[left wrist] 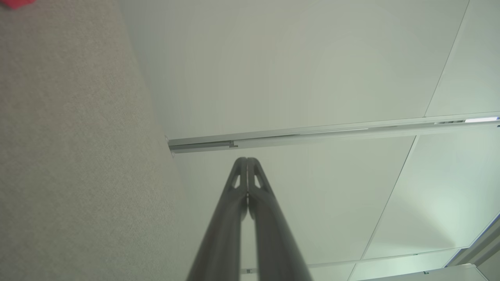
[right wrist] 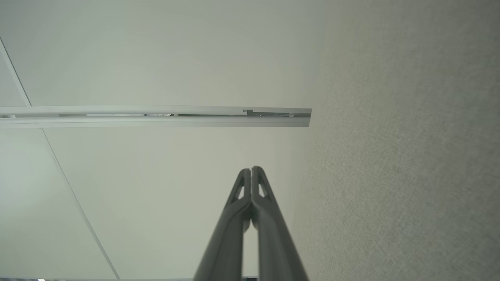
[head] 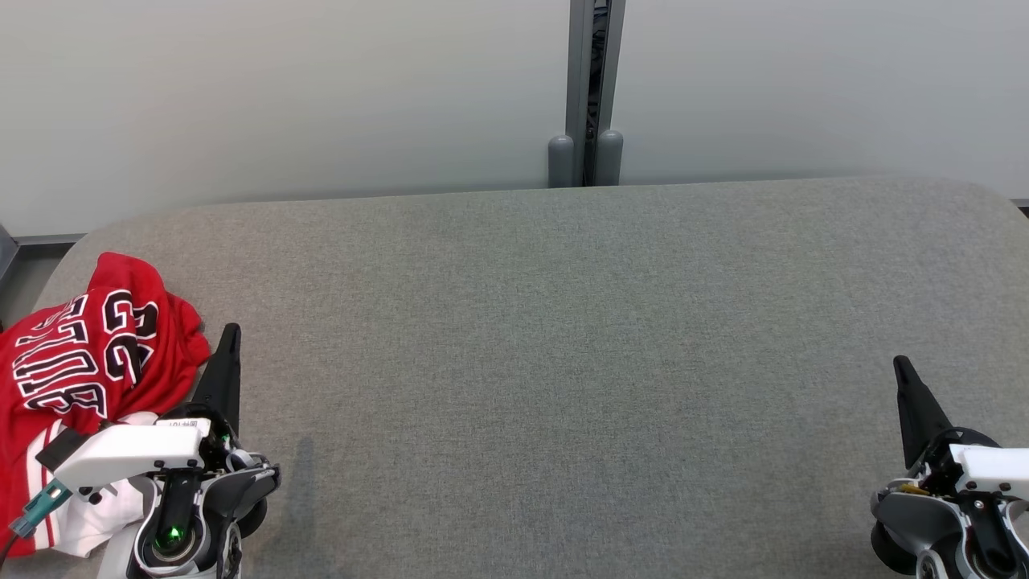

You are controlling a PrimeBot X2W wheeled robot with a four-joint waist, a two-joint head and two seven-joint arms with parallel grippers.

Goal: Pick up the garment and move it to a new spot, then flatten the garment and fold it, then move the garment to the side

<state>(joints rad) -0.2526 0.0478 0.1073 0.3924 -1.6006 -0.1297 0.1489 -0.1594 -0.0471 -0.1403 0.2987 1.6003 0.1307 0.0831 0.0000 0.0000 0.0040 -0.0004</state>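
Observation:
The garment point(head: 80, 362) is a red jersey with black-and-white lettering and a white striped part, lying crumpled at the left edge of the grey padded table point(head: 547, 362). A red corner of the garment point(left wrist: 15, 3) peeks in at the top left of the left wrist view. My left gripper point(head: 231, 331) stands just right of the garment, fingers shut together with nothing between them; the left gripper point(left wrist: 247, 159) points past the table toward the wall. At the lower right, far from the garment, my right gripper point(head: 900, 363) is shut and empty too; the right gripper point(right wrist: 251, 168) also faces the wall.
A pale wall point(head: 281, 96) with a grey vertical post point(head: 591, 88) runs behind the table's far edge. The table's corners are rounded, and its left edge lies right by the garment. An aluminium rail point(left wrist: 312, 134) crosses the wall in both wrist views.

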